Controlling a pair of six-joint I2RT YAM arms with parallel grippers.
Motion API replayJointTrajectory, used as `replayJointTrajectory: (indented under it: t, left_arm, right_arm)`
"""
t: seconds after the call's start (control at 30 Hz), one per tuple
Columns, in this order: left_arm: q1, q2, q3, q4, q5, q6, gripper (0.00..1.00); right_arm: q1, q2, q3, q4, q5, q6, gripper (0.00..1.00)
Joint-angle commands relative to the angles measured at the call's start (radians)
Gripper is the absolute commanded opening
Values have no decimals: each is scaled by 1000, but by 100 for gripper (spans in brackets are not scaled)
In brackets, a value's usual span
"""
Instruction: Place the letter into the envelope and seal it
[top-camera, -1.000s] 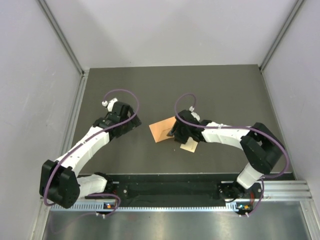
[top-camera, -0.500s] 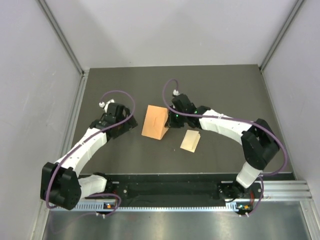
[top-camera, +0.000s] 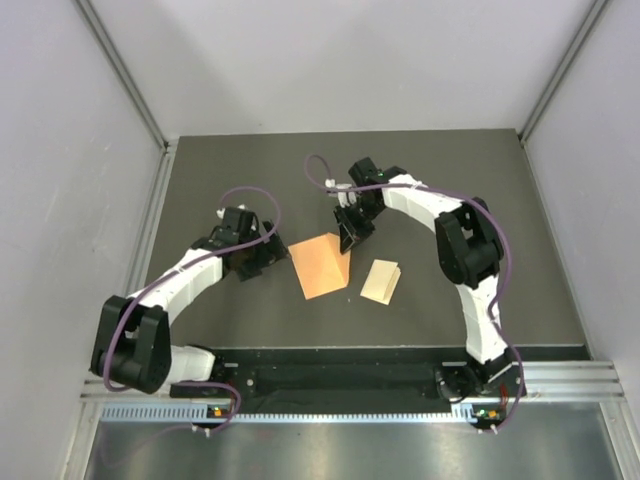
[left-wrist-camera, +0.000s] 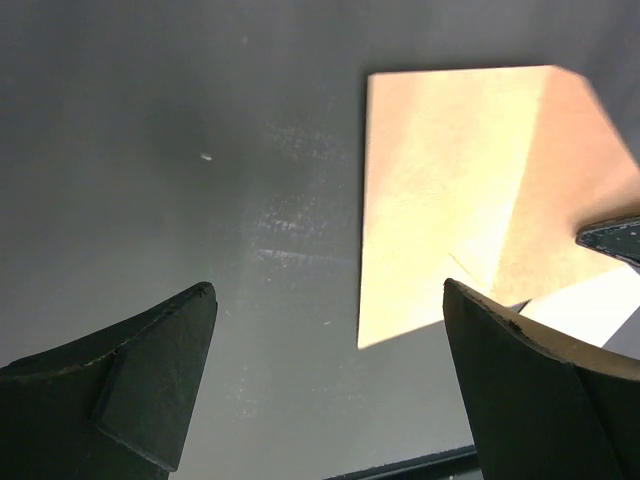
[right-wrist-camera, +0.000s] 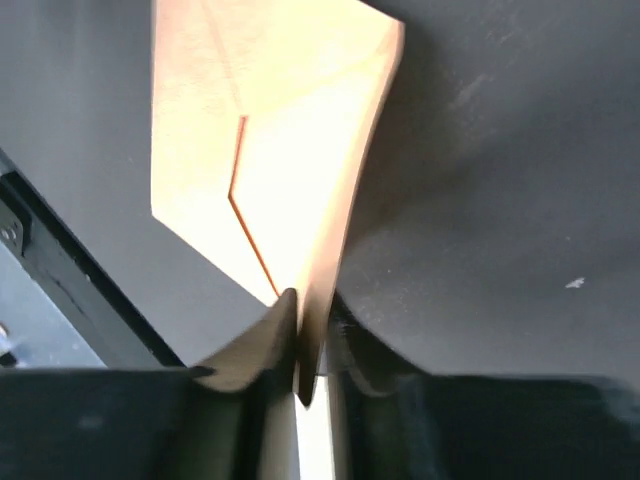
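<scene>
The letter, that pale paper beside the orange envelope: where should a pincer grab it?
Probably its right edge, coming down from above and sliding one finger under. The letter lies flat and thin on the table, so only an edge gives a hold. Its left side faces the envelope, pinched by the right pincer, so the right side looks freer.

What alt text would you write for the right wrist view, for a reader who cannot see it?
The right gripper is shut on one edge of the orange envelope. The envelope stretches away from the camera above the dark table, with a fold line showing on its face.
</scene>
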Motion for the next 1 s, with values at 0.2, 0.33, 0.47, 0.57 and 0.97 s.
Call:
replayJointTrajectory:
  t: [0.2, 0.33, 0.47, 0.57, 0.97]
  left_arm:
    - [2, 40, 26, 71, 72, 19, 99]
    - [1, 33, 21, 71, 86, 18, 99]
    - [-1, 13, 3, 87, 103, 13, 99]
    - [-4, -3, -6, 95, 109, 13, 99]
    - [-13, -18, -39, 123, 180, -2, 99]
  right_arm:
    - [-26, -214, 9, 12, 139, 125, 78]
    - [-37, -469, -248, 144, 339, 317, 90]
    - [-72, -703, -549, 239, 503, 506, 98]
    - [-97, -835, -807, 353, 464, 645, 94]
    - [-100, -747, -973, 648, 404, 823, 61]
